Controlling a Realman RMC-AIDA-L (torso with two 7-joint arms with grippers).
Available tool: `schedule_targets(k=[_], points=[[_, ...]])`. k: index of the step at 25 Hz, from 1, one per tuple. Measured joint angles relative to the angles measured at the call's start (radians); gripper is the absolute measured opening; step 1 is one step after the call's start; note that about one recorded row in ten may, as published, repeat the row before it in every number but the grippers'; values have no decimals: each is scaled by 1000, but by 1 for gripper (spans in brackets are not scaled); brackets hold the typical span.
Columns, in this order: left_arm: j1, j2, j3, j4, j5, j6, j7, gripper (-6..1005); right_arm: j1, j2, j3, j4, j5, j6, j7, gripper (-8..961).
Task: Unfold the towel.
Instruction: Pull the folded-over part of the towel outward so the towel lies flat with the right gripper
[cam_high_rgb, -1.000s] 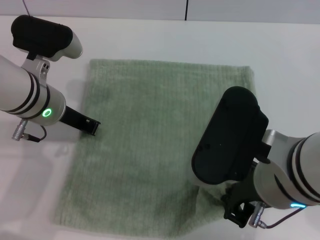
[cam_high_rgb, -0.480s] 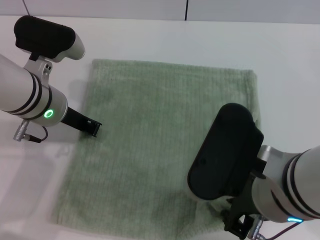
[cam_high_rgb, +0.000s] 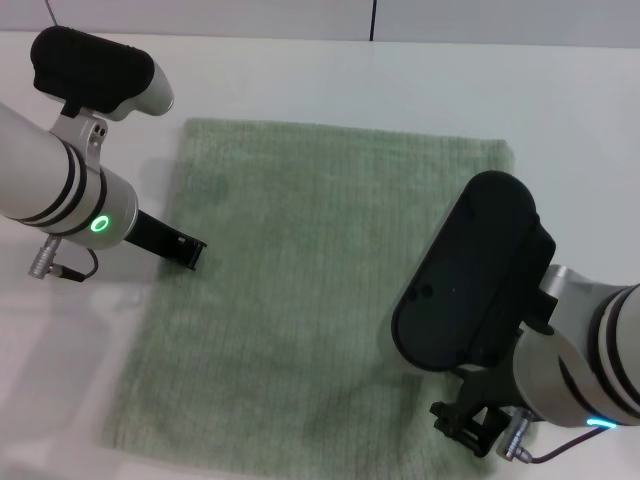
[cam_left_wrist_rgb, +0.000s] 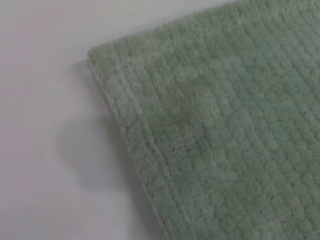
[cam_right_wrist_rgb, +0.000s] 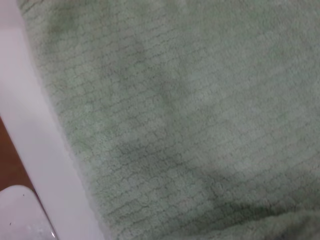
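Observation:
The towel (cam_high_rgb: 300, 280) is a pale sage-green ribbed cloth lying spread out and nearly flat on the white table (cam_high_rgb: 580, 120). My left gripper (cam_high_rgb: 190, 252) sits low at the towel's left edge, about halfway along it. The left wrist view shows a towel corner (cam_left_wrist_rgb: 125, 65) lying flat on the table. My right gripper (cam_high_rgb: 465, 432) is over the towel's near right corner, and my right arm hides that corner. The right wrist view shows the towel's surface (cam_right_wrist_rgb: 175, 110) close up, with faint wrinkles.
The white table extends around the towel on all sides. In the right wrist view the table's edge (cam_right_wrist_rgb: 45, 165) runs beside the towel, with brown floor (cam_right_wrist_rgb: 7, 160) beyond it. A dark seam (cam_high_rgb: 373, 20) runs up the back wall.
My right arm dipped toward the near edge, then came back up and slightly right. The fold by the towel's near right corner has flattened. My left arm has barely moved.

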Motion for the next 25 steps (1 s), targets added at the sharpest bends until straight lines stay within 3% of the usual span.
schedule_targets(k=[5,11,16,25], points=[[-5,2,0,-2,0,-2,0,0,4,1,19,4,0,-6,12,385],[-7,2,0,-3,0,-2,0,0,22,2,33,-13,-8,-55,13,383],[-7,1,0,-1,0,1,3,1,51,2,37,-103,0,-113,-5,382],[-9,3,-1,5,0,-1,5,2,68,2,40,-186,3,-68,-7,383]])
